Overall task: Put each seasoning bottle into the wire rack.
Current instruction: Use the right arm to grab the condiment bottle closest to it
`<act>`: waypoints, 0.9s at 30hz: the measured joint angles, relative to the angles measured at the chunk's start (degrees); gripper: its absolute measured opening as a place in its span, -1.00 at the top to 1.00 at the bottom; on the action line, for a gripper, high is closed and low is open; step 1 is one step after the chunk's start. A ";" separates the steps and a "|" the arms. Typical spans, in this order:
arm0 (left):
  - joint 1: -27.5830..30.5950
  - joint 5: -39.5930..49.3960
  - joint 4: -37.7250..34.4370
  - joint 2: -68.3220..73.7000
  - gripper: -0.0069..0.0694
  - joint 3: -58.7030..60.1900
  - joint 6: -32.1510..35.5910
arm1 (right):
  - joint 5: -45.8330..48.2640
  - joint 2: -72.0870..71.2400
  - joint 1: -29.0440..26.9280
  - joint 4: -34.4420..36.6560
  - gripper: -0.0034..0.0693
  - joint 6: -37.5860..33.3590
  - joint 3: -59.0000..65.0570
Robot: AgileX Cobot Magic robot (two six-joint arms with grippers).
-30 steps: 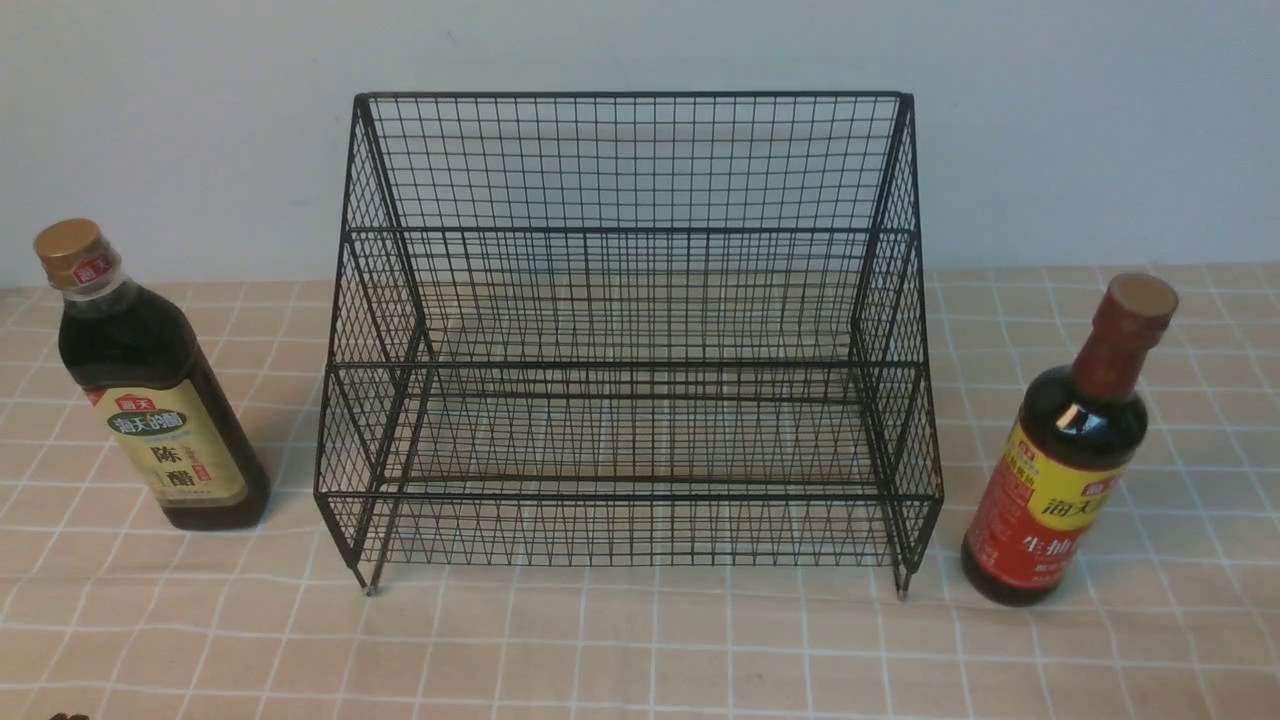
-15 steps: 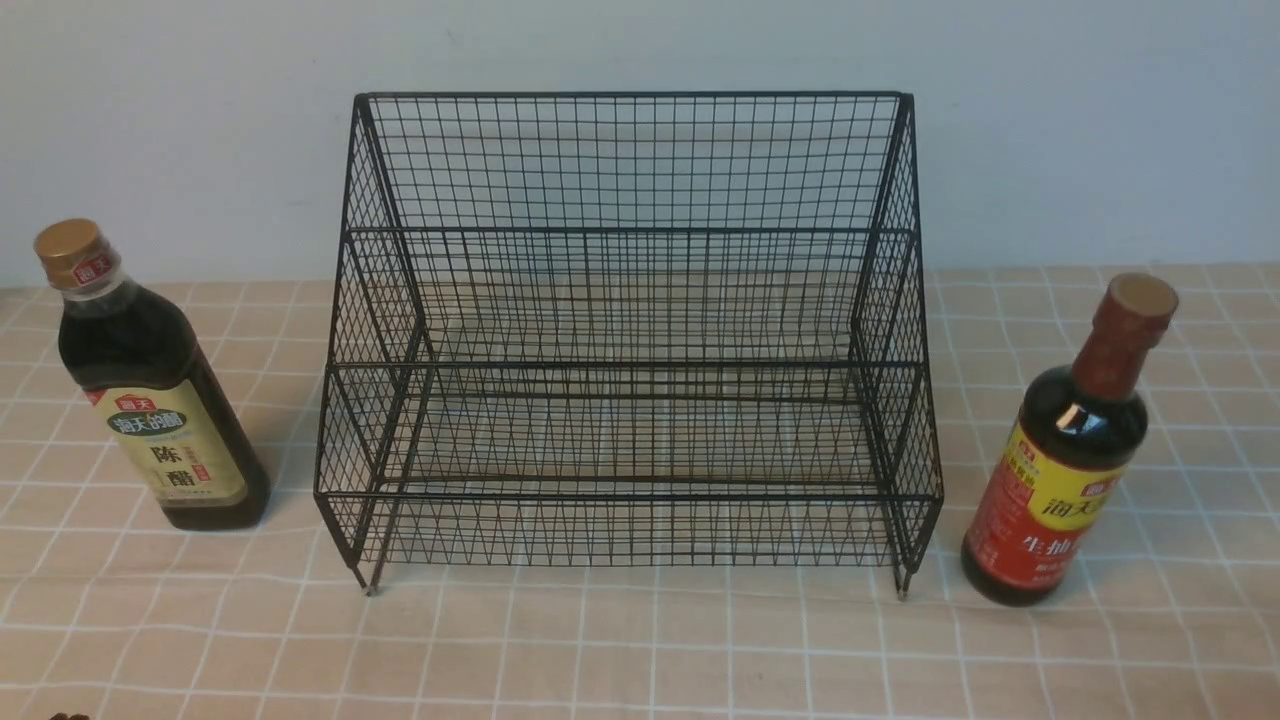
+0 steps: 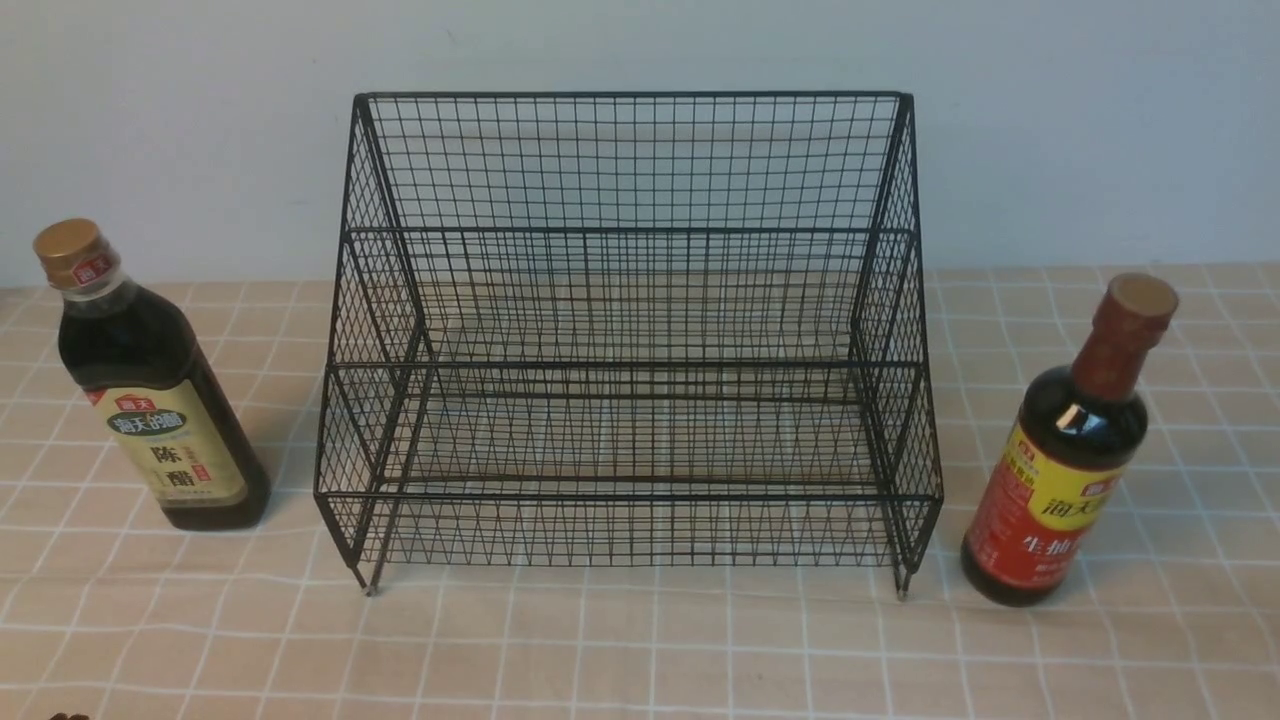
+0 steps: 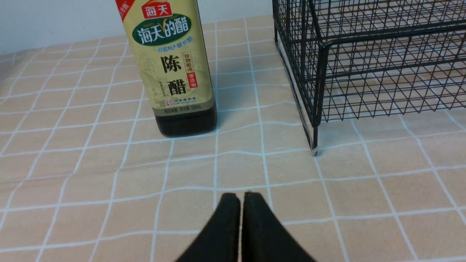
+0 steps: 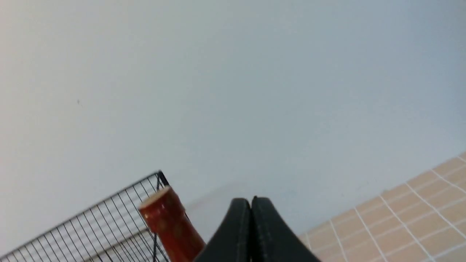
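**A:** So, has anything moved over the last second?

**B:** Only the right gripper, which has risen and turned. From the front, the gold-capped bottle (image 3: 150, 390) stands upright on the worktop (image 3: 640, 650) to the left of the wire rack (image 3: 630, 340). The red-necked bottle (image 3: 1070, 470) stands upright to its right. Both are exactly where they were a second ago. Neither touches the rack, and both of its shelves hold nothing.

**A:** And the arms?

**B:** We cannot make them out from the front. The left gripper (image 4: 241, 203) has its fingers pressed together on nothing. It sits low over the worktop, pointed between the gold-capped bottle and the rack's near leg, apart from both. The right gripper (image 5: 251, 207) is likewise closed on nothing. It is aimed up at the wall, and its view shows mostly wall, with the red neck, a corner of the rack and some worktop at the edge.

**A:** What do we take from that?

**B:** We judge the task has not begun, since both bottles remain to be placed. The left gripper would probably have to spread its fingers before taking the squarish body. The right one would have to tip down toward its bottle first.
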 joint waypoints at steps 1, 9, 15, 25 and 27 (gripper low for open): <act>0.00 0.00 0.00 0.00 0.84 0.00 0.00 | -0.49 0.00 0.00 0.26 0.95 0.06 0.00; 0.00 0.00 0.00 0.00 0.84 0.00 0.00 | -5.97 0.00 0.05 -3.31 0.95 2.18 -0.72; 0.00 0.00 0.00 0.00 0.84 0.00 0.00 | -8.49 8.02 0.05 -22.94 0.94 7.25 -16.37; 0.00 0.00 0.00 0.00 0.84 0.00 0.00 | -8.62 38.66 0.05 -56.21 0.76 35.30 -36.85; 0.00 0.00 0.00 0.00 0.84 0.00 0.00 | -8.57 43.15 0.05 -64.55 0.71 42.39 -39.74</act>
